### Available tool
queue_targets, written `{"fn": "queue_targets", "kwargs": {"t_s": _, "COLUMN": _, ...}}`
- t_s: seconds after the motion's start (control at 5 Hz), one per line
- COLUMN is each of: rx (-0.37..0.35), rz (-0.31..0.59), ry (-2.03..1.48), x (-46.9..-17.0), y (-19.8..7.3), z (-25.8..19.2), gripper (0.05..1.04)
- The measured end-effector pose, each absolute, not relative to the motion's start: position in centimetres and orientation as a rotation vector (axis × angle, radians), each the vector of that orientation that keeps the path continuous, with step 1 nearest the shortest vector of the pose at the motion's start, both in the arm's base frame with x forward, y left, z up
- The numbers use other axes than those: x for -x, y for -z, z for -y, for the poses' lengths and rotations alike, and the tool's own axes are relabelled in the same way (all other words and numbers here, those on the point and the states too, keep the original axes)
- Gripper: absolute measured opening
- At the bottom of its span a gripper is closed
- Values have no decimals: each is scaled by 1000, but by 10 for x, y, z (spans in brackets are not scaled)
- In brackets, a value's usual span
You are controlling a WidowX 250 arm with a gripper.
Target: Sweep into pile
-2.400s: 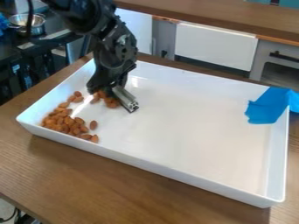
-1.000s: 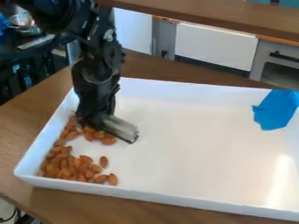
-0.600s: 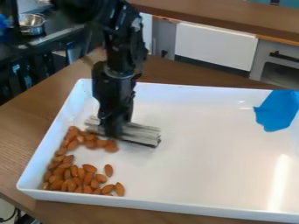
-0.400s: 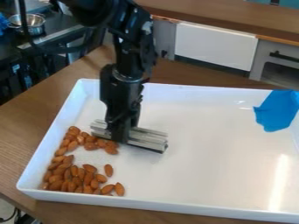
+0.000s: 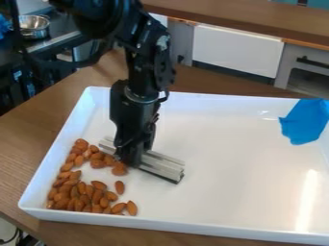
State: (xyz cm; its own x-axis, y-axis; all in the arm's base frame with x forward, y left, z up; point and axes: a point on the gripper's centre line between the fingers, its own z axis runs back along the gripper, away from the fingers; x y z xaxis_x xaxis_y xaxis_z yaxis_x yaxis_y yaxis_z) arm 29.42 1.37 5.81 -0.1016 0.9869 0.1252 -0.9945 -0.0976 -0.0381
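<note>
From here, I have my pincer [image 5: 133,157] closed around a silver metal bar [image 5: 160,166], low in the white tray [image 5: 237,168]. The almonds [image 5: 89,192] lie between the tray's eight and nine o'clock, some right by the bar. Blue tape [image 5: 302,124] hangs at two o'clock.

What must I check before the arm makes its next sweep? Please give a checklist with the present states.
1. Black claw holds the ridged silver metal bar: ok.
2. Visible brown oval almonds inside the white rectangular tray: ok.
3. Almonds in one compact pile: not ok, spread along the tray's left side in the picture.
4. Bar's lower edge flat on the tray floor: cannot tell.
5. Bar away from the blue sheet-like piece: ok.
</note>
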Motion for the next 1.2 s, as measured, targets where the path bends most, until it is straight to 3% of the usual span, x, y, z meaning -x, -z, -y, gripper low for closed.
{"fn": "queue_targets", "kwargs": {"t_s": 0.4, "rx": -79, "rz": 88, "ry": -1663, "x": -256, "y": -67, "z": -28, "gripper": 374}}
{"fn": "queue_targets", "kwargs": {"t_s": 0.6, "rx": -71, "rz": 154, "ry": -1609, "x": -260, "y": -67, "z": -34, "gripper": 374}}
{"fn": "queue_targets", "kwargs": {"t_s": 0.8, "rx": -72, "rz": 240, "ry": -1533, "x": -274, "y": -61, "z": -43, "gripper": 374}}
{"fn": "queue_targets", "kwargs": {"t_s": 1.2, "rx": -104, "rz": 243, "ry": -1613, "x": -319, "y": -57, "z": -72, "gripper": 374}}
